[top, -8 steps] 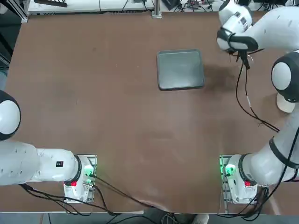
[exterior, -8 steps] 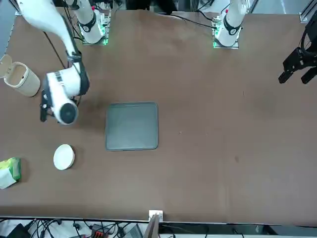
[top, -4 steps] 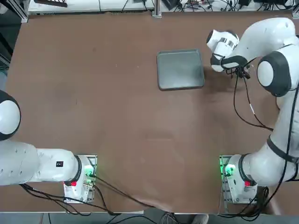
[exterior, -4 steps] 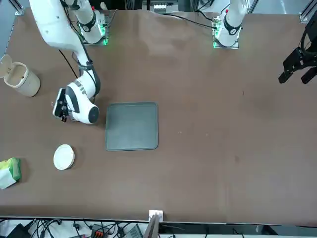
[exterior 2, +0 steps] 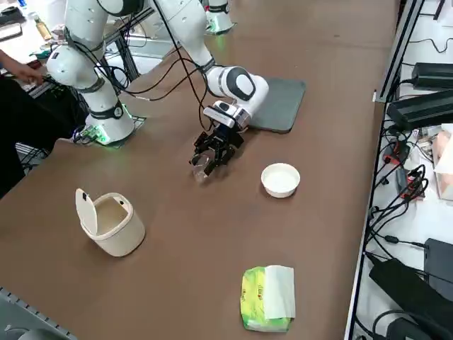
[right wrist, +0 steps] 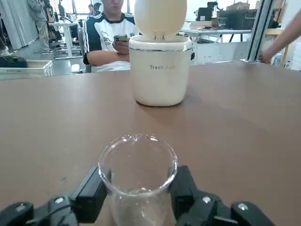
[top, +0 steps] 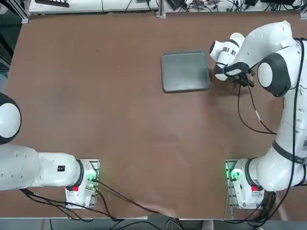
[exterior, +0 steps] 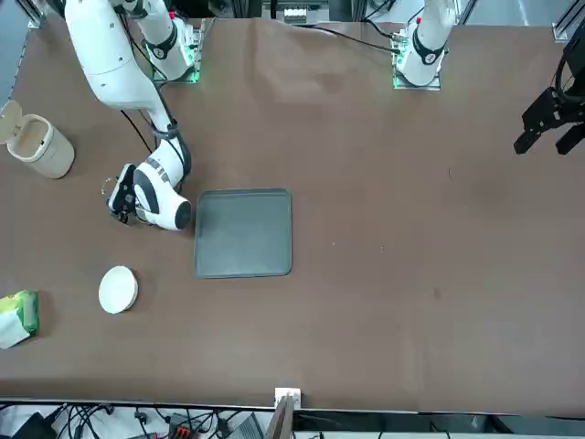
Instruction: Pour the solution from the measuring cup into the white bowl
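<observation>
Measuring cup (right wrist: 137, 175), brown table (exterior 2: 177, 234) (busy lab)

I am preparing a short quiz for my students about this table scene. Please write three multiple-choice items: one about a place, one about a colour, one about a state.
1. Where is the right gripper?
A. over the grey tray
B. low at the table, between the tray and the lidded bin
C. over the white bowl

2. What colour is the bowl?
A. white
B. green
C. grey

3. How does the glass cup stand?
A. lying on its side
B. upside down
C. upright between the closed fingers

Answers:
1 B: the side view shows it beside the tray, towards the bin.
2 A: it looks plain white.
3 C: the wrist view shows its open rim up and a pad at each side.
</observation>
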